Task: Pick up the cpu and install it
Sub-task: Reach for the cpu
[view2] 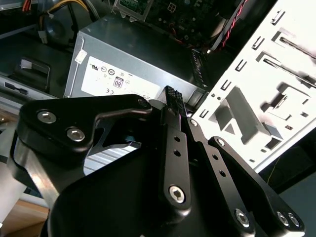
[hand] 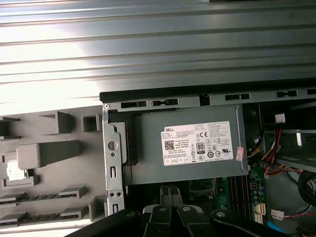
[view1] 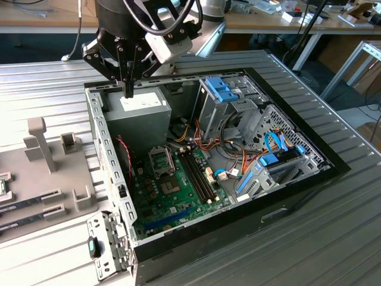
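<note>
The cpu [hand: 14,170], a small silvery square, lies in a recess of the grey fixture tray [hand: 54,148], beside a tall post. In the exterior view the cpu [view1: 3,186] is cut off by the left edge. My gripper [view1: 128,90] hangs over the power supply [view1: 140,116] in the far left corner of the open computer case, well to the right of the cpu. Its fingers are shut with nothing between them, as both wrist views show, at the gripper [view2: 173,98] and the gripper [hand: 170,193]. The empty socket [view1: 161,159] sits on the green motherboard [view1: 172,193].
Long memory sticks [view1: 30,205] lie in slots of the fixture tray [view1: 41,179]. Inside the case are drive cages [view1: 229,101], blue brackets and bundles of cables [view1: 238,161]. The case wall [view1: 98,137] stands between the tray and the motherboard. The ribbed metal table [hand: 158,49] surrounds everything.
</note>
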